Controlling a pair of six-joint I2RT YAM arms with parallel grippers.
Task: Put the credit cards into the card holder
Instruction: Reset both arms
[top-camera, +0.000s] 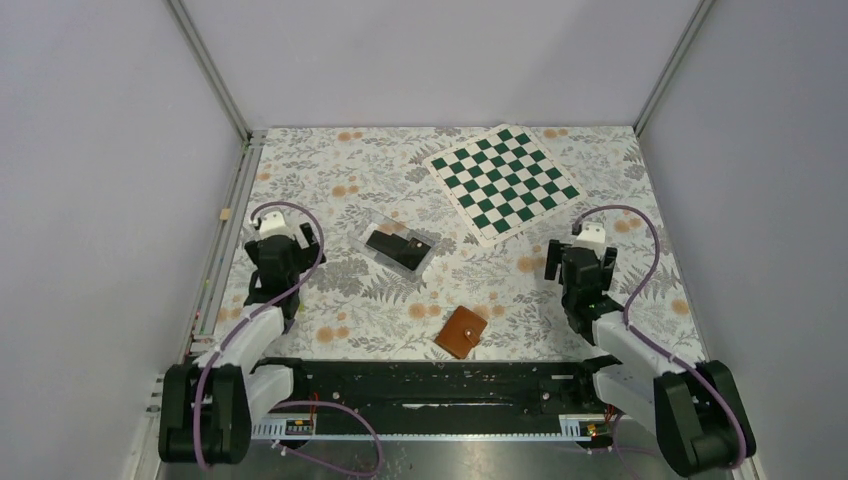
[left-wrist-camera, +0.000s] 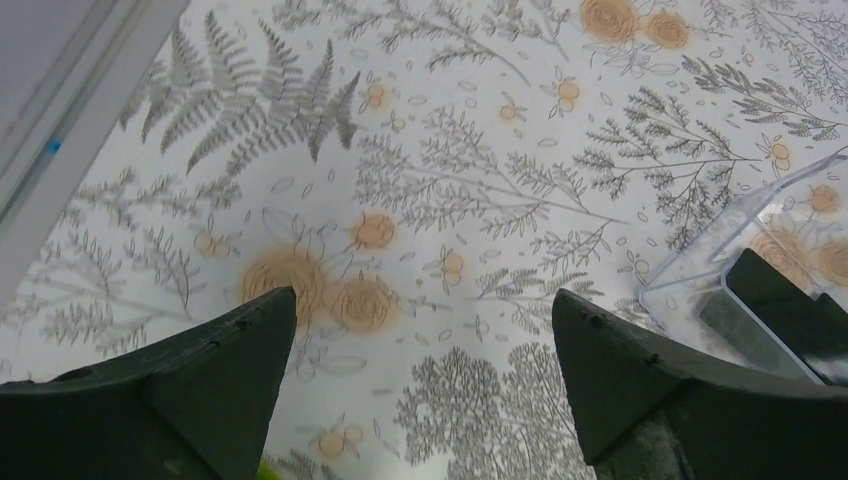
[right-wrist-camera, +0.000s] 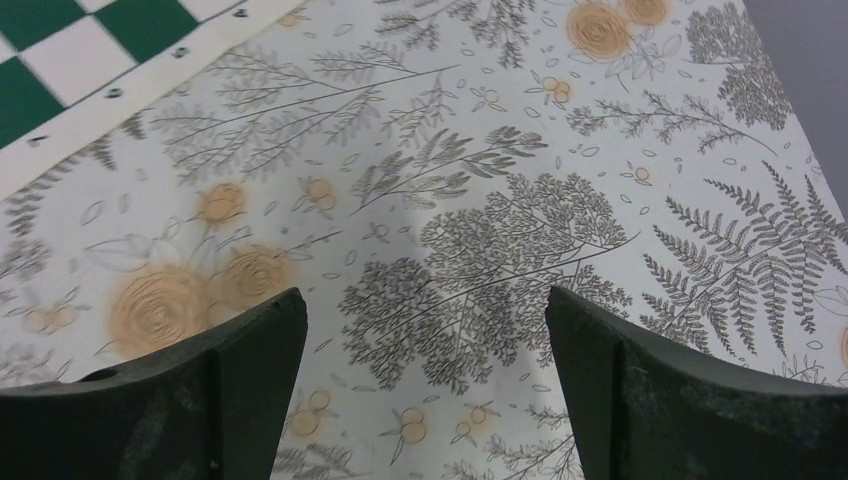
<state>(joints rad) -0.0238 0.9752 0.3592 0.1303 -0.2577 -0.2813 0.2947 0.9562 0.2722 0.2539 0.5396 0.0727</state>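
The dark credit cards (top-camera: 399, 250) lie in a stack inside a clear plastic box (top-camera: 378, 228) at mid-table. The cards also show at the right edge of the left wrist view (left-wrist-camera: 790, 310). The tan-brown card holder (top-camera: 461, 331) lies closed near the front edge, between the arms. My left gripper (top-camera: 277, 242) is open and empty, left of the box. In its wrist view (left-wrist-camera: 425, 305) only the cloth lies between the fingers. My right gripper (top-camera: 583, 262) is open and empty at the right, over bare cloth (right-wrist-camera: 425, 300).
A green and white chessboard mat (top-camera: 505, 181) lies at the back right; its corner shows in the right wrist view (right-wrist-camera: 60, 70). A floral cloth (top-camera: 340, 300) covers the table. Grey walls and a metal rail (top-camera: 232, 210) close in the sides.
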